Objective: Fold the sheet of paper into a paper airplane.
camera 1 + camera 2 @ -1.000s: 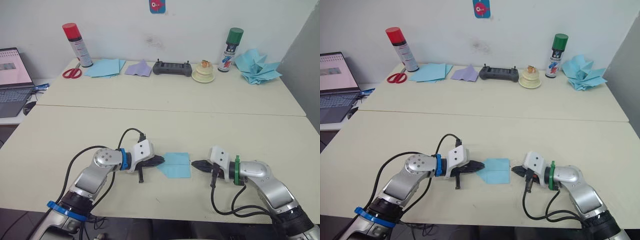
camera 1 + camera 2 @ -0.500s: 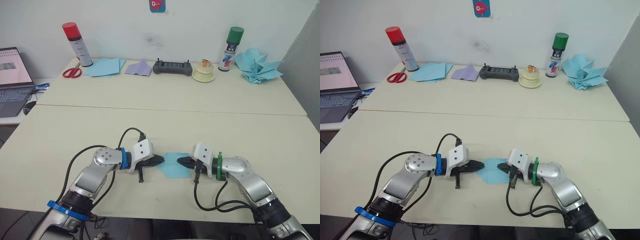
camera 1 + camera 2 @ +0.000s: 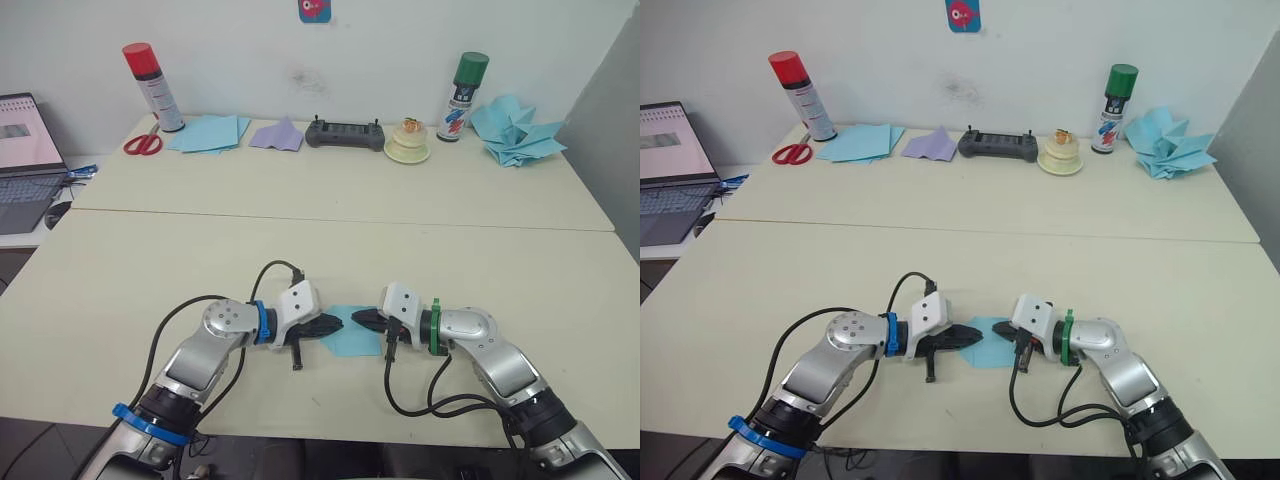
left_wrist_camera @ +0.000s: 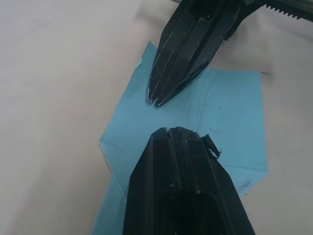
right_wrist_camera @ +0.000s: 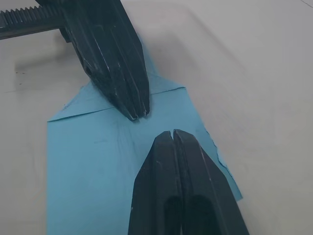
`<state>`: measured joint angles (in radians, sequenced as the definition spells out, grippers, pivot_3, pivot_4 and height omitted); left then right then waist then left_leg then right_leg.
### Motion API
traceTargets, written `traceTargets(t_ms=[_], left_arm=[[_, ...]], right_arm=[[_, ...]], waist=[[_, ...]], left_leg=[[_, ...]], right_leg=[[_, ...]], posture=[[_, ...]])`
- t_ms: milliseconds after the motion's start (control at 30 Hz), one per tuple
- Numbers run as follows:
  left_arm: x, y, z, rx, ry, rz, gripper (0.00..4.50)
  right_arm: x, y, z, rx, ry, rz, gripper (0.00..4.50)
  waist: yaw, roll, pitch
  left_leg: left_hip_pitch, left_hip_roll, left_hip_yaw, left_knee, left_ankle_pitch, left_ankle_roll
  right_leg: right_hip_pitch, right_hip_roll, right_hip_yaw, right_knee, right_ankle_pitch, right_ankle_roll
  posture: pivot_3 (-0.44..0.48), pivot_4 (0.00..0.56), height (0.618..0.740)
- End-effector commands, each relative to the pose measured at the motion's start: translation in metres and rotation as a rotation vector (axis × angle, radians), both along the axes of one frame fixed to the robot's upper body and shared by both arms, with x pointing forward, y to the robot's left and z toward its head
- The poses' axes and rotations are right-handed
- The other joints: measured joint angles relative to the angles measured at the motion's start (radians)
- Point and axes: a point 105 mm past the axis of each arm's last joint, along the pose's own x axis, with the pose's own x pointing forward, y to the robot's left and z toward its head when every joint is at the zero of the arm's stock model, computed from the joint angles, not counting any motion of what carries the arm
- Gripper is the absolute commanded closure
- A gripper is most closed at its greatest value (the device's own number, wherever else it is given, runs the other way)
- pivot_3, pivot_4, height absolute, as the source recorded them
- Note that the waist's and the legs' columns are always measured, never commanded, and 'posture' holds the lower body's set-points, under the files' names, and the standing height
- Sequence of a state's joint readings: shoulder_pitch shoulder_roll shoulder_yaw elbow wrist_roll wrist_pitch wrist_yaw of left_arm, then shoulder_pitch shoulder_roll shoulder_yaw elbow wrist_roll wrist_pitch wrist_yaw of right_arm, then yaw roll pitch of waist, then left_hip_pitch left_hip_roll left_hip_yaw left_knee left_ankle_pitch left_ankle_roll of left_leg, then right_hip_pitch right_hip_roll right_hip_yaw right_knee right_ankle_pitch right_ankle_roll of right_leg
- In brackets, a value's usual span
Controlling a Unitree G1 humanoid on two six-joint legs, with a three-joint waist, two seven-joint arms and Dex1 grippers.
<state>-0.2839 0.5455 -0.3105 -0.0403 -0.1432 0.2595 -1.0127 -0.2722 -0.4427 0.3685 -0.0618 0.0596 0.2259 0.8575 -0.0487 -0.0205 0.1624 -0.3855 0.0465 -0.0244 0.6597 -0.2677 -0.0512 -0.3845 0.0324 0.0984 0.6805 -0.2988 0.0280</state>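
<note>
Pale tabletop (image 3: pixel 120 270): both arms have closed in over the sheet of paper (image 3: pixel 350 336). Left gripper (image 3: pixel 335 324) and right gripper (image 3: pixel 358 319), fingers shut, nearly meet tip-to-tip, likely pressing a crease.

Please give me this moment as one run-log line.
left gripper: shut, over sheet of paper | right gripper: shut, over sheet | tips facing, apart | sheet flat on table

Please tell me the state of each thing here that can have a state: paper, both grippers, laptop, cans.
sheet of paper: flat on table, partly folded, one end pointed.
left gripper: jaws shut, over paper.
right gripper: jaws shut, over paper.
laptop: open, screen lit.
spray cans: upright, capped.
</note>
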Motion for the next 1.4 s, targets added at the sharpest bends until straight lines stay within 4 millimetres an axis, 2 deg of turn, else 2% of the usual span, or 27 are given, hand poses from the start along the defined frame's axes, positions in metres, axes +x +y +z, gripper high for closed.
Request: traceTargets(t_ms=[33,133,267,333,433,500,600,733,833,933,1033,1133,1400], left_arm=[[-0.004,0.032,-0.02,0.064,0.081,0.095,4.5],[-0.013,0.053,-0.025,0.11,0.105,0.113,4.5],[-0.013,0.061,-0.021,0.107,0.101,0.13,4.5],[-0.005,0.055,-0.003,0.028,0.055,0.152,4.5],[0.001,0.048,0.032,-0.063,-0.033,0.138,4.5],[-0.002,0.05,0.045,-0.076,-0.05,0.11,3.97],[-0.015,0.055,0.059,-0.059,-0.051,0.048,3.23],[-0.034,0.053,0.07,-0.039,-0.086,-0.036,2.0],[-0.046,0.051,0.071,-0.015,-0.106,-0.088,1.05],[-0.046,0.052,0.064,-0.007,-0.144,-0.078,0.07],[-0.042,0.053,0.061,-0.012,-0.157,-0.041,0.03],[-0.048,0.051,0.061,-0.023,-0.155,-0.053,0.03],[-0.046,0.051,0.065,-0.02,-0.17,-0.058,0.03]], right_arm=[[-0.004,-0.013,-0.015,-0.043,0.054,-0.024,4.48],[-0.004,-0.015,-0.014,-0.043,0.053,-0.031,4.48],[-0.002,-0.016,-0.014,-0.046,0.05,-0.032,4.48],[-0.001,-0.016,-0.011,-0.036,0.039,-0.027,4.48],[-0.005,-0.009,0.017,0.074,-0.002,0.039,4.48],[-0.007,-0.013,0.032,0.1,-0.04,0.076,4.5],[-0.016,-0.027,0.044,0.074,-0.083,0.167,3.92],[-0.029,-0.036,0.048,0.027,-0.161,0.283,2.55],[-0.039,-0.04,0.043,-0.019,-0.2,0.367,2.53],[-0.027,-0.036,0.039,0.055,-0.138,0.267,2.53],[-0.012,-0.03,0.048,0.177,-0.063,0.153,2.53],[-0.014,-0.028,0.052,0.244,0.021,0.139,2.53],[0.002,-0.027,0.048,0.248,0.055,0.052,2.53]], waist=[[-0.002,0.0,0.0],[-0.008,0.0,0.0],[-0.009,0.001,-0.001],[-0.008,0.001,-0.001],[-0.008,0.0,0.003],[-0.008,-0.002,0.008],[-0.007,-0.002,0.014],[-0.005,-0.003,0.015],[-0.003,-0.003,0.017],[-0.004,-0.003,0.019],[-0.004,-0.003,0.02],[-0.002,-0.002,0.02],[-0.002,-0.002,0.02]], left_leg=[[0.0,0.0,0.0,0.0,0.0,0.0],[0.002,0.001,0.0,-0.002,0.0,0.0],[0.004,0.001,0.0,-0.004,0.0,0.0],[0.004,0.001,0.0,-0.004,0.0,0.0],[0.003,0.001,0.0,-0.004,0.0,0.0],[0.0,0.001,0.0,-0.004,0.0,0.0],[-0.007,0.001,-0.001,-0.004,0.0,0.0],[-0.011,0.001,-0.001,-0.003,0.0,0.0],[-0.013,0.001,-0.001,-0.004,0.0,0.0],[-0.012,0.001,-0.001,-0.004,0.0,0.0],[-0.012,0.001,-0.001,-0.003,0.0,0.0],[-0.012,0.001,-0.001,0.0,0.0,0.0],[-0.012,0.001,-0.001,0.001,0.0,0.0]], right_leg=[[0.0,0.0,0.0,0.0,0.0,0.0],[0.0,0.0,0.0,0.0,0.0,0.0],[0.001,0.0,0.0,0.0,-0.001,-0.001],[0.001,0.0,0.0,0.0,-0.001,-0.001],[0.0,0.0,0.0,0.0,-0.001,-0.001],[-0.003,0.0,0.0,0.001,0.0,-0.001],[-0.007,0.0,-0.001,0.0,0.0,-0.001],[-0.01,-0.001,-0.002,-0.001,0.0,-0.003],[-0.011,-0.002,-0.003,-0.001,0.0,-0.004],[-0.011,-0.002,-0.002,0.0,0.0,-0.005],[-0.011,-0.001,-0.002,0.0,0.0,-0.005],[-0.011,-0.001,-0.002,0.001,0.0,-0.004],[-0.01,-0.001,-0.003,0.001,0.0,-0.004]], posture=[[0.0,0.15,0.74],[0.0,0.15,0.74],[0.0,0.15,0.74],[0.0,0.15,0.74],[0.0,0.15,0.74],[0.0,0.15,0.74],[0.0,0.15,0.74],[0.0,0.15,0.74],[0.0,0.15,0.74],[0.0,0.15,0.74],[0.0,0.15,0.74],[0.0,0.15,0.74],[0.0,0.15,0.74]])
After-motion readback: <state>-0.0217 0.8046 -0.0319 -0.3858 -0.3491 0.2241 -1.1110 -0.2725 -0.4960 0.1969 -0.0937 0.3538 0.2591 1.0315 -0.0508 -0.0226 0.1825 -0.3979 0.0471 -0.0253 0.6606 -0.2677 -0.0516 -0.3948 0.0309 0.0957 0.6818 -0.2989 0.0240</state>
